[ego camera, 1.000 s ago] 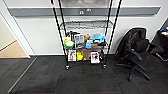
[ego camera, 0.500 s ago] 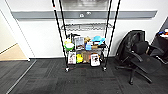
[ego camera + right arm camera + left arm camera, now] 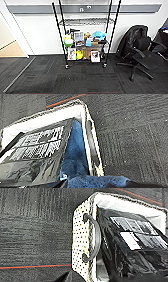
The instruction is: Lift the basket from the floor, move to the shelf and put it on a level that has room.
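The shelf [image 3: 58, 32], a black wire rack on casters, stands ahead against the white wall. Its level [image 3: 86, 22], a flat wire grid above the crowded tiers, looks bare. The lower tiers hold several colourful items. The basket [image 3: 81, 238] appears close up in the left wrist view: pale perforated woven side, whitish rim, grey handle [image 3: 96, 238], dark carpet beneath it. In the right wrist view the basket [image 3: 50, 116] holds a dark printed packet and blue cloth [image 3: 75, 156]. Both wrists hover right at the basket's ends. Neither gripper grips it.
A black office chair [image 3: 140, 52] with a dark jacket stands right of the rack. A doorway with a lighter floor [image 3: 10, 48] opens at the left, and a metal strip [image 3: 20, 75] crosses the carpet. Dark carpet [image 3: 85, 80] lies before the rack.
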